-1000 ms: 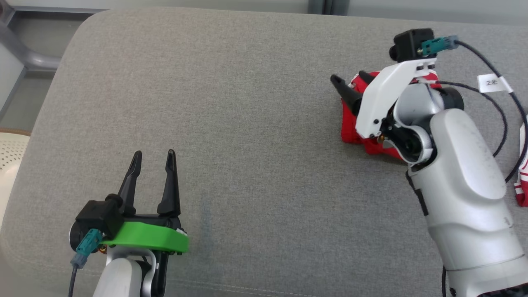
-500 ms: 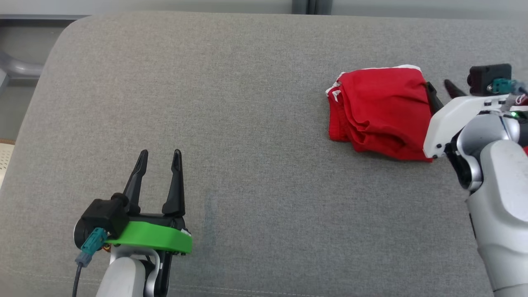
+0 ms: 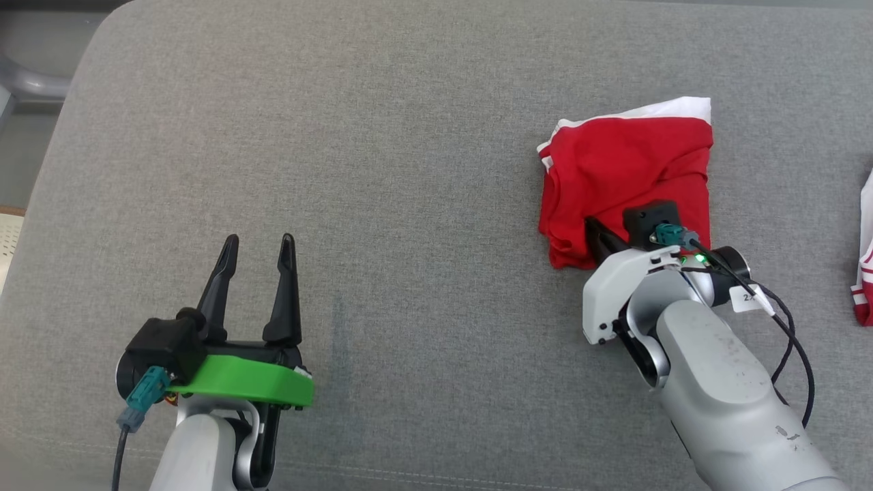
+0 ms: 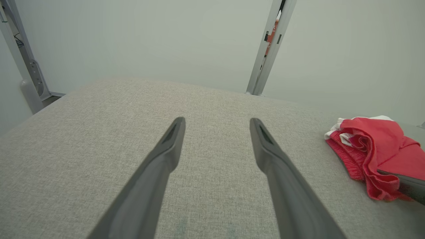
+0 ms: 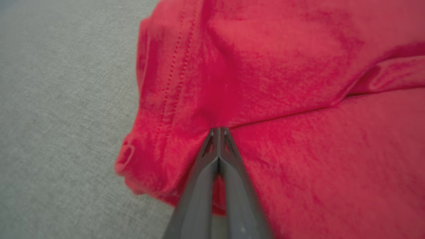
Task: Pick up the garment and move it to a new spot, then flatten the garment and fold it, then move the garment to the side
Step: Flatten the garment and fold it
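Your right gripper has its fingers clamped together on a fold of the red garment, which lies ahead of the tips on the grey cushion. You appear to be at the last step, with the garment already folded; now you tidy it and shift it along the surface. Your left gripper sits well apart from it, fingers spread.

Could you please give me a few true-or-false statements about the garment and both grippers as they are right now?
1. The right gripper is shut on the red garment. True.
2. The left gripper grips the garment too. False: it is open above the bare grey cushion, apart from the garment.
3. The garment is spread out flat. False: it lies folded into a compact, roughly square packet.
4. The garment rests on the grey cushion. True.
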You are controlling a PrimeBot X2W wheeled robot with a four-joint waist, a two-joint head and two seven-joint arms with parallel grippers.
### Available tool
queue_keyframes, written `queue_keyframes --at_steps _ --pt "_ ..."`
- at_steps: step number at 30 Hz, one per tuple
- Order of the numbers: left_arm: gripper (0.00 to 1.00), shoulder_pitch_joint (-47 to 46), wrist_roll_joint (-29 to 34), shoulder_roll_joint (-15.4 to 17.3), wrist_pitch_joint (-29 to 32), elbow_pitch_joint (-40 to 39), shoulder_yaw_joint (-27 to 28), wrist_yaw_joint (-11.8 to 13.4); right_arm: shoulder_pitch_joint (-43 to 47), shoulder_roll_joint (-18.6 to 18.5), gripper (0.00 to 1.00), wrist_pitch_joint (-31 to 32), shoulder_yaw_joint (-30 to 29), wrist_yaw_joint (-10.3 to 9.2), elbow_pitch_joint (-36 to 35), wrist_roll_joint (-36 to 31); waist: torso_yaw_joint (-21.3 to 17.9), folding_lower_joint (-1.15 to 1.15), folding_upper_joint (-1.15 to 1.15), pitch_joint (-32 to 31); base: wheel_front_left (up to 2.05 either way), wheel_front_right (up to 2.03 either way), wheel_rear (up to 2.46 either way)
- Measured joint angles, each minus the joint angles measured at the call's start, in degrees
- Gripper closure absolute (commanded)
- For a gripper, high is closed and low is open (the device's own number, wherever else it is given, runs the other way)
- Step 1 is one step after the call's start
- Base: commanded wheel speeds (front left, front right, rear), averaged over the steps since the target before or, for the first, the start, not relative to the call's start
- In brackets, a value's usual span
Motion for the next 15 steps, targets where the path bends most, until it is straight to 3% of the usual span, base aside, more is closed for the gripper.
queue_keyframes --at_steps 8,15 --pt "0.0 0.09 0.08 0.0 0.0 -0.1 0.34 0.02 -0.03 1.12 1.0 -1.98 1.66 -0.01 0.57 1.52 -0.74 0.0 0.0 -1.11 0.0 0.0 0.0" --pt "0.0 0.9 0.36 0.0 0.0 -0.09 0.8 0.07 3.61 1.43 1.0 -0.13 0.66 0.08 -8.17 5.43 -2.1 0.0 0.0 -2.69 0.0 0.0 0.0"
